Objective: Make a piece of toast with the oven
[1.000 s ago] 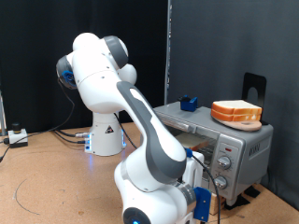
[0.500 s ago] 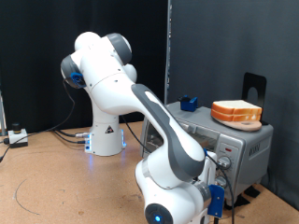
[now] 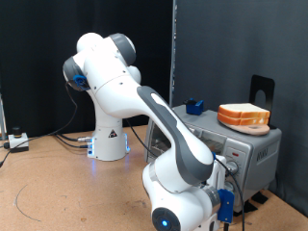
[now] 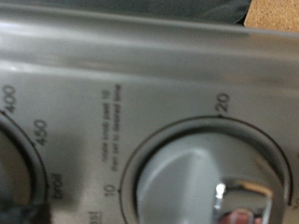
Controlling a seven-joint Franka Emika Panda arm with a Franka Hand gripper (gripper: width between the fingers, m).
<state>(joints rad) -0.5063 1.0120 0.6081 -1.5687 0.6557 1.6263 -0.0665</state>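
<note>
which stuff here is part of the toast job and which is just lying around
Part of the job:
- oven, its timer knob close in the wrist view
- gripper, down at the oven's knob panel

Just lying about:
- stack of bread slices on top of the oven
- blue object on the oven top
- cables on the table

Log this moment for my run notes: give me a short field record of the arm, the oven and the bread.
arm position: bent low in front of the oven, at its knob panel
gripper: hidden behind the wrist in the exterior view
wrist view: close on a round knob, dial marked 10 and 20
oven top: stack of bread slices; small blue object
single toast slice: not visible
</note>
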